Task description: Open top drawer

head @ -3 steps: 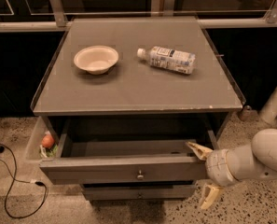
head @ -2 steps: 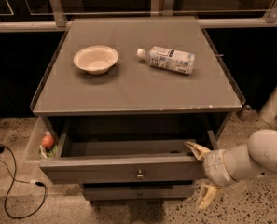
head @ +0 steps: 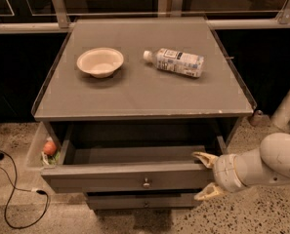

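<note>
The top drawer (head: 130, 175) is pulled partly out from under the grey cabinet top, and its grey inside shows. A small round metal knob (head: 146, 183) sits at the centre of its front. My gripper (head: 205, 176) is at the drawer's right end. Its upper finger lies over the top right corner of the drawer front, and its lower finger (head: 206, 193) sits below and in front of that corner. The fingers are spread apart. A slimmer drawer (head: 144, 202) shows below, closed.
On the cabinet top (head: 144, 96) stand a beige bowl (head: 100, 61) and a plastic bottle (head: 176, 62) lying on its side. A clear side bin (head: 43, 150) on the left holds a reddish object. A black cable (head: 17, 199) lies on the floor at left. A white post (head: 287, 106) stands at right.
My gripper's fingers have partly closed. The drawer stays at the same pulled-out position and my gripper stays at its right end, shifted very slightly.
</note>
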